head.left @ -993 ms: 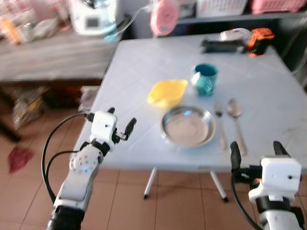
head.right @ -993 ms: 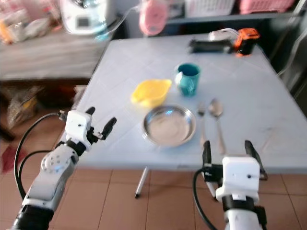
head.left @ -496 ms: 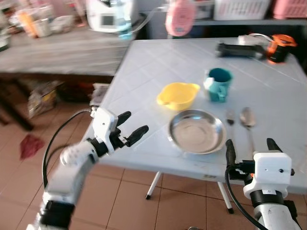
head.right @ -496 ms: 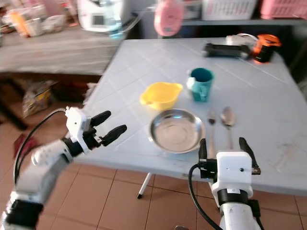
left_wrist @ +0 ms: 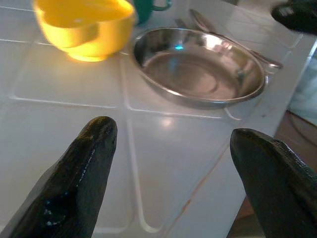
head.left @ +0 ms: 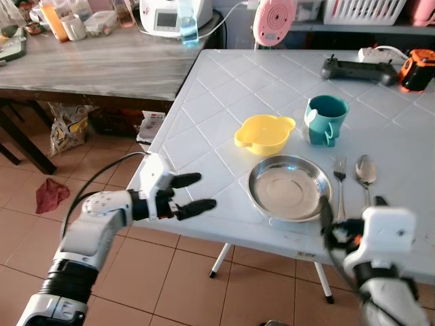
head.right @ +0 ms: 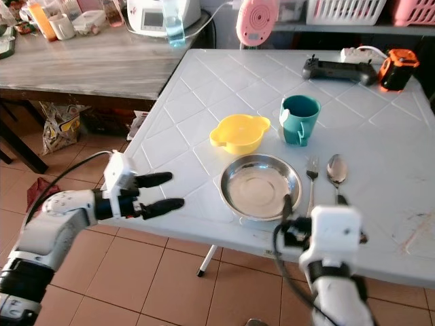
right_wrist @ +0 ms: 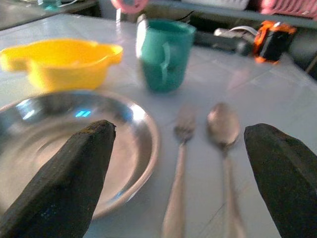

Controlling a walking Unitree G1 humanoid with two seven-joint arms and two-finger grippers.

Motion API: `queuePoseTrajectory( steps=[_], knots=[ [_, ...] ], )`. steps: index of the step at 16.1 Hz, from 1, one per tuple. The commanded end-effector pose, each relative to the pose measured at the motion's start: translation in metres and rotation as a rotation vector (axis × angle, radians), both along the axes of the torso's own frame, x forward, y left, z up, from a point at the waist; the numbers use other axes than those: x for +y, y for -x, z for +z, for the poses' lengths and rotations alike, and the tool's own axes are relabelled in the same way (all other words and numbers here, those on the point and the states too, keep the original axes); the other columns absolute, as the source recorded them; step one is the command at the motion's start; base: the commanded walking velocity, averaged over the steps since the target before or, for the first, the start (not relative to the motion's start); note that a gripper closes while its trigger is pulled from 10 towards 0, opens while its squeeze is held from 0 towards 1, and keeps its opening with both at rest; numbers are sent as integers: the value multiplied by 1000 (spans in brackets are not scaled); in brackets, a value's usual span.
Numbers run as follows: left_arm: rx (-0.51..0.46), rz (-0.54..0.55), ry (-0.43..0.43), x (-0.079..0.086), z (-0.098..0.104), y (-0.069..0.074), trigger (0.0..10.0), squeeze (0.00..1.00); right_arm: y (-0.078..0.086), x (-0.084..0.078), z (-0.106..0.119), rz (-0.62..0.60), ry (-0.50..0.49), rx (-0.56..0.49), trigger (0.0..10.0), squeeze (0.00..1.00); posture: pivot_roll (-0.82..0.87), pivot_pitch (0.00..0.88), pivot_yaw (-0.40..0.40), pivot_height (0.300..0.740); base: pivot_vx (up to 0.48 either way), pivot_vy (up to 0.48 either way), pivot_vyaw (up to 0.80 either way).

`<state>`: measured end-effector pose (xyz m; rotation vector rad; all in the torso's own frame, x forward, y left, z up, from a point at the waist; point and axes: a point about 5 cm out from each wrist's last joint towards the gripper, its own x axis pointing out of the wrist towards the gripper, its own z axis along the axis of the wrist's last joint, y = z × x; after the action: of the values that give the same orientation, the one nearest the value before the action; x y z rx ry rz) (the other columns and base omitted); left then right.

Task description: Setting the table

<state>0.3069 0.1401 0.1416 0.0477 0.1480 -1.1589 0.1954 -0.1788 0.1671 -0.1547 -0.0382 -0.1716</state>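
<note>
Reaching farther over the tiled white counter (head.left: 224,102), left gripper (head.left: 192,192) is spreading its black fingers toward the round shiny steel plate (head.left: 289,187). Right gripper (head.right: 311,201), fingers parted, is hovering at the near edge. Metal fork (head.right: 312,178) and spoon (head.right: 336,173) are lying right of plate; yellow plastic bowl (head.left: 264,134) and teal mug (head.left: 325,119) behind.

You get bright, even daylight across the head views, with the white table (head.left: 224,102) sharp and shadows soft. The right hand (head.left: 350,217) is smeared by motion blur low in the frame. In the left wrist view the steel plate (left_wrist: 198,67) carries a small blue-green glint and the yellow bowl (left_wrist: 84,25) is soft. The right wrist view is blurred throughout, with the fork (right_wrist: 179,163) and spoon (right_wrist: 224,129) hazy.
</note>
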Motion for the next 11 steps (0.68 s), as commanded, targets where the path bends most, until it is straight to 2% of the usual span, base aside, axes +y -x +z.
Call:
queuePoseTrajectory(
  steps=[1, 2, 4, 6, 8, 11],
  knots=[
    [6, -26, -16, -1, 0, 1, 10000, 0, 0, -2, 7, -22, -5, -13, 10000, 0, -89, 160, 100, 740, 0, 0, 0],
    [5, -40, -18, -4, -2, 3, 10000, 0, -7, -3, 7, -27, -10, 3, 10000, 0, -93, 163, 103, 740, 0, 0, 0],
    [11, -52, -15, -5, -3, 2, 10000, 0, -26, -7, 5, -32, -88, 34, 10000, 0, -94, 164, 106, 740, 0, 0, 0],
    [10, -58, -17, -7, -3, 3, 10000, 0, -36, -3, 1, 5, -171, 85, 10000, 0, -90, 164, 107, 740, 0, 0, 0],
    [14, -67, -17, -7, -3, 4, 10000, 0, -44, 4, 2, 34, -225, 104, 10000, 0, -86, 167, 105, 740, 0, 0, 0],
    [15, -70, -18, -6, -3, 6, 10000, 0, -52, 12, -3, 67, -254, 152, 10000, 0, -81, 170, 101, 740, 0, 0, 0]
  ],
)
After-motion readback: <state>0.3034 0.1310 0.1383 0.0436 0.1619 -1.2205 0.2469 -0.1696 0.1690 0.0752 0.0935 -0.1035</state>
